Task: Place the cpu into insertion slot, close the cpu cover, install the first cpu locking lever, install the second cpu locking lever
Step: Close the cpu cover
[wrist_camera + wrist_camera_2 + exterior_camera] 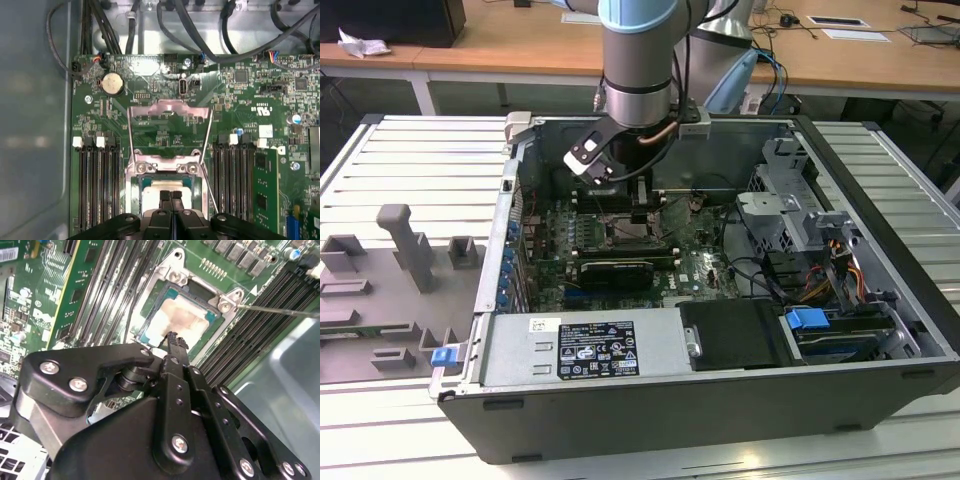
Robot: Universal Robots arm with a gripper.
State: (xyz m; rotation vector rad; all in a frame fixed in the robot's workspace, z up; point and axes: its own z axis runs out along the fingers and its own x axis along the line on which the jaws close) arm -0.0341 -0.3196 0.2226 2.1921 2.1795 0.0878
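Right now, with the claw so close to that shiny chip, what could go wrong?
The claw has its tips shut right over the cpu, so a hard push might scratch it or tilt it in the insertion slot. The cpu cover is open and a thin locking lever sticks out beside the slot, so the claw might snag on either.

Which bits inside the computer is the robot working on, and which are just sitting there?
In the job:
cpu, lying in the insertion slot
cpu cover, standing open
end effector, shut, right over the cpu

Just sitting there:
round battery
memory slots
black cables
grey blocks beside the case
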